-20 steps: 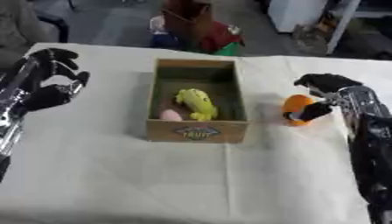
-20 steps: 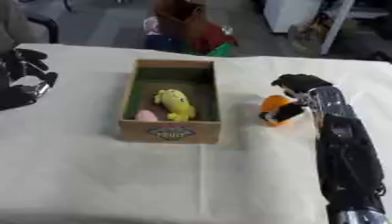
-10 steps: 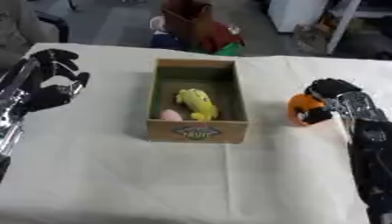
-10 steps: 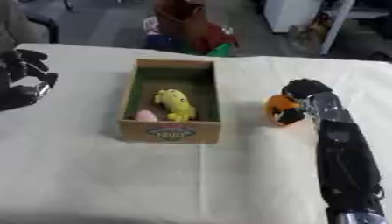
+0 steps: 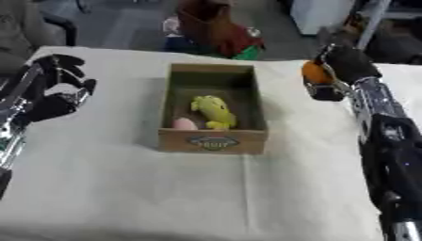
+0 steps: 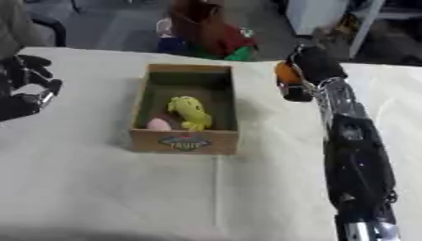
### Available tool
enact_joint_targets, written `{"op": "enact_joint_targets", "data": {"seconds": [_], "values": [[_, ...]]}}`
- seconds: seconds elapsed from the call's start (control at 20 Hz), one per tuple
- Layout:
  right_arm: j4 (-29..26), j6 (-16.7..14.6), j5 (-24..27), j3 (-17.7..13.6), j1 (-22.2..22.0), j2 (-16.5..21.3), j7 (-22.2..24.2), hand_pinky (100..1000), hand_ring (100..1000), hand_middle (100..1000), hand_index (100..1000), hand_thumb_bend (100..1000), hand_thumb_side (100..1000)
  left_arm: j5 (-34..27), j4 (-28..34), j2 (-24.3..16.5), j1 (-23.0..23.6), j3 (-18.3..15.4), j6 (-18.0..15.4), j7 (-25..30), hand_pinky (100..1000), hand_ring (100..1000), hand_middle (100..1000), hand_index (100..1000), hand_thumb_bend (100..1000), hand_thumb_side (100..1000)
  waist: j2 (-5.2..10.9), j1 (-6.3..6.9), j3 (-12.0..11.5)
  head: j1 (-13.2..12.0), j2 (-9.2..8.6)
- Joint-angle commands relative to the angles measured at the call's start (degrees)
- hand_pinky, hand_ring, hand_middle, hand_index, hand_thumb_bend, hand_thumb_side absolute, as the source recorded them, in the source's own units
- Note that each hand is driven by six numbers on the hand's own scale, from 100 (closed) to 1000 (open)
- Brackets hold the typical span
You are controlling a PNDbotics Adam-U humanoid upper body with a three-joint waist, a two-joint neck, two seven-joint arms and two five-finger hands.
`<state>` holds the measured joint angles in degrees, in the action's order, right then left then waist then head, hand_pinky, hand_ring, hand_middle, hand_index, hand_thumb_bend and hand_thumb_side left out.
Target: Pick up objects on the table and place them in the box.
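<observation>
Counter (image 5: 124, 197): I see it covered in a pale cloth; the near part is bare.
Box (image 5: 213, 140): brown, open-topped, near the middle of the counter, its labelled short wall facing me.
Box contents: I see a yellow toy (image 5: 213, 109) lying lengthwise in the middle and a small pink object (image 5: 184, 124) in the near left corner, just beside the toy.
Left hand (image 5: 51, 94): I see it at the left edge, well apart from the box, fingers curled and holding nothing.
Right hand (image 5: 342, 66): I see it right of the box's far end, raised off the cloth, fingers curled round the orange object (image 5: 314, 75).
Orange object: round, orange; I see it in the right hand's grasp, outside the box, near its far right corner.
Beyond the counter: a brown-and-red item (image 5: 216, 28) on the floor, too blurred for me to identify.
</observation>
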<state>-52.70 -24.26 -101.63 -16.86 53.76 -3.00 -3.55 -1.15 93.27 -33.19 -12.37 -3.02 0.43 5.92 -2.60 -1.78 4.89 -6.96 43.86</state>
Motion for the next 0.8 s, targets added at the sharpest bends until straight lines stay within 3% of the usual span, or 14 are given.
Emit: {"op": "enact_joint_targets", "data": {"seconds": [0.05,0.25,0.4,0.45,0.5,0.55,0.65,0.75,0.8], "values": [[-2.12,-2.02,2.0,1.71,2.08,-2.99,-0.16,225,248,269,343,100,253,-0.24,0.59,-0.66,-0.73,-0.56,-0.03,0.19,746,539,546,738,310,155,0.7,0.51,-0.27,0.46,0.26],[-1.12,-4.16,2.24,3.34,1.83,-6.48,1.12,236,263,279,356,100,260,-0.3,0.63,-0.51,-0.83,-0.55,-0.19,0.38,750,540,546,739,309,154,0.56,0.98,-0.76,0.83,0.26],[0.86,-5.76,2.75,4.69,1.64,-6.64,1.12,262,294,303,380,100,279,-0.38,0.65,-0.47,-0.86,-0.58,-0.26,0.41,750,540,546,739,309,155,0.45,1.1,-0.99,0.9,0.26],[1.76,-6.12,2.84,5.11,1.66,-6.57,1.11,304,343,343,428,100,430,-0.4,0.66,-0.45,-0.88,-0.56,-0.28,0.46,752,541,547,740,304,156,0.44,1.1,-1.03,0.95,0.26],[2.76,-6.39,2.75,5.54,1.65,-6.54,1.38,319,364,362,453,100,475,-0.44,0.66,-0.43,-0.9,-0.53,-0.32,0.54,752,541,547,740,304,156,0.44,1.09,-1.04,0.97,0.26],[3.6,-6.67,2.5,5.92,1.65,-6.51,1.76,439,509,518,630,134,597,-0.46,0.65,-0.42,-0.92,-0.51,-0.35,0.62,752,541,547,740,302,157,0.44,1.07,-1.04,0.97,0.26],[4.83,-7.33,1.85,6.31,1.51,-6.36,3.17,682,762,794,854,286,634,-0.5,0.63,-0.4,-0.89,-0.49,-0.41,0.75,753,541,547,740,303,158,0.46,1.04,-1.03,0.92,0.26],[5.03,-7.92,1.73,6.14,1.3,-6.08,4.55,795,853,901,937,358,591,-0.58,0.71,-0.38,-0.76,-0.6,-0.5,0.74,754,541,547,740,300,157,0.48,1.0,-1.0,0.87,0.26],[4.74,-7.93,2.06,5.85,1.13,-5.87,4.91,808,869,919,948,370,577,-0.64,0.77,-0.37,-0.67,-0.71,-0.54,0.64,754,540,546,739,300,156,0.49,0.99,-0.97,0.84,0.26]]}}
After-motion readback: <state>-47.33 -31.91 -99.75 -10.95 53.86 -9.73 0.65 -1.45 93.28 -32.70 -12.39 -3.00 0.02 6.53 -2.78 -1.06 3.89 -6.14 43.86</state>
